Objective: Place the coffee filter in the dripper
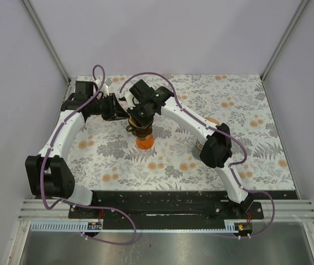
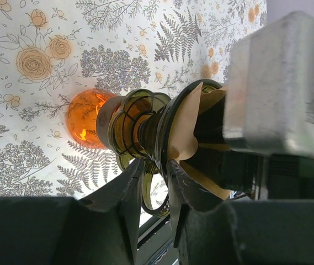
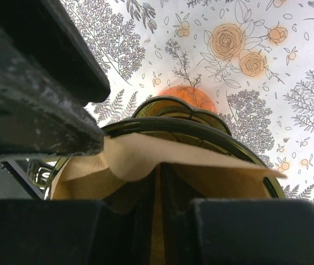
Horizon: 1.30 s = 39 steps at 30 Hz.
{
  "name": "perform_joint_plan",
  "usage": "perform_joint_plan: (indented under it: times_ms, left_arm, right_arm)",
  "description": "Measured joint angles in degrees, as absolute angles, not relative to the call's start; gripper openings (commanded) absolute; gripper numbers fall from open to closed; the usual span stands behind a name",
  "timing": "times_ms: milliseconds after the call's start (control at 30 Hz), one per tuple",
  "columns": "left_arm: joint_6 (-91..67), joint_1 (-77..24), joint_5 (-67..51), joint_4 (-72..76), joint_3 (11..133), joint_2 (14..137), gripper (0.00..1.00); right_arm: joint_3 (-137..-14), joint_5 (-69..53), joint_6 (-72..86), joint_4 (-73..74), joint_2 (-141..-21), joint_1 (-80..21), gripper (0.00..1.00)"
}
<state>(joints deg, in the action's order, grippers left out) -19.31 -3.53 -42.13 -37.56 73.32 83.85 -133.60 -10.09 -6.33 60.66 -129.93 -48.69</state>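
Note:
The dark olive-green dripper [image 1: 139, 131] stands on an orange cup [image 1: 144, 143] at the middle of the floral mat. In the left wrist view the dripper [image 2: 134, 124] holds the brown paper coffee filter [image 2: 184, 132] inside its rim. My left gripper [image 2: 154, 190] is slightly open at the dripper's rim beside its ring handle. My right gripper [image 3: 158, 182] reaches down into the cone and is shut on a fold of the filter [image 3: 145, 157], which spreads within the dripper's rim [image 3: 201, 128]. The orange cup [image 3: 187, 95] shows beyond the rim.
A grey round object [image 1: 196, 149] stands on the mat, partly hidden behind the right arm's elbow. A small brown piece [image 1: 213, 120] lies further back on the right. White walls and metal posts enclose the mat [image 1: 245, 110].

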Motion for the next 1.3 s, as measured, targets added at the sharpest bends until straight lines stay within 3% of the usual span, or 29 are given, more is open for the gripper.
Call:
perform_joint_plan:
  times_ms: [167, 400, 600, 933, 1067, 1133, 1267, 1300]
  left_arm:
    - [-19.0, -3.5, -41.7, -37.6, 73.3, 83.8, 0.28]
    - [-18.4, -3.5, -41.4, -37.6, 73.3, 83.6, 0.31]
    - [-17.5, -3.5, -41.2, -38.5, 73.7, 83.3, 0.47]
    - [-15.1, -3.5, -39.7, -41.3, 76.8, 81.6, 0.54]
    - [-14.1, -3.4, -39.1, -42.8, 77.7, 81.5, 0.57]
    - [-13.3, -2.9, -38.4, -43.7, 78.9, 81.5, 0.62]
    - [-10.7, -0.8, -33.5, -42.8, 81.1, 80.6, 0.85]
    - [-10.0, -0.5, -31.8, -42.3, 81.1, 80.1, 0.99]
  right_arm:
    - [-133.6, -10.0, -6.3, 60.2, -128.5, -48.7, 0.29]
    - [-133.8, -9.7, -6.6, 59.1, -125.3, -48.7, 0.29]
    - [-133.8, -8.5, -6.6, 58.5, -123.9, -48.7, 0.30]
    - [-133.8, -6.4, -6.6, 57.7, -120.1, -48.7, 0.32]
    - [-133.8, -3.8, -6.1, 57.6, -119.4, -48.7, 0.42]
    - [-133.4, -1.0, -5.7, 57.6, -118.5, -48.6, 0.59]
    - [-129.9, 3.6, -4.1, 56.3, -113.8, -46.4, 0.90]
    - [-127.7, 4.6, -3.7, 55.4, -111.5, -45.0, 0.96]
